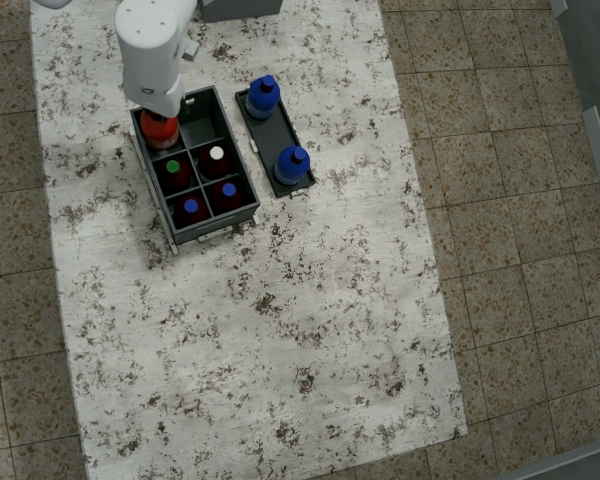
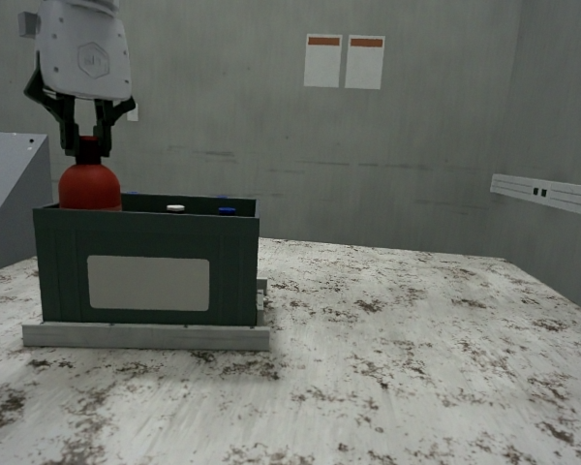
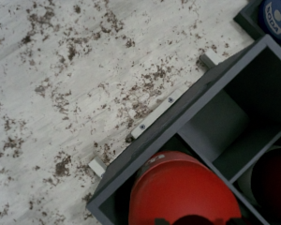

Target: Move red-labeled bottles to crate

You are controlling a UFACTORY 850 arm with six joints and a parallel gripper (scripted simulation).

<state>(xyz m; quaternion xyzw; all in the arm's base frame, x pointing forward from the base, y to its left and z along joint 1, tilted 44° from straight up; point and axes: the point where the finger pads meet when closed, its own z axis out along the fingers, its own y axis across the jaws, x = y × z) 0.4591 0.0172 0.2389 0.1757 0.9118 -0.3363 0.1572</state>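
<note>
My gripper (image 2: pixel 87 144) is shut on the neck of the red bottle (image 2: pixel 89 186), which stands upright and partly sunk into the far left corner slot of the dark crate (image 1: pixel 192 163). The red bottle also shows in the overhead view (image 1: pixel 158 129) and fills the bottom of the wrist view (image 3: pixel 183 194). The slot beside it (image 3: pixel 215 128) is empty. The other crate slots hold dark bottles with green (image 1: pixel 172 166), white (image 1: pixel 216 152) and blue (image 1: pixel 228 189) caps. The dark tray (image 1: pixel 274 140) lies right of the crate and holds two blue bottles (image 1: pixel 262 95) (image 1: pixel 291 163).
The crate sits on pale grey runners (image 2: pixel 145 336). A grey machine base (image 2: pixel 8 195) stands at the table's far left end. The table's edges drop to a tiled floor (image 1: pixel 522 206).
</note>
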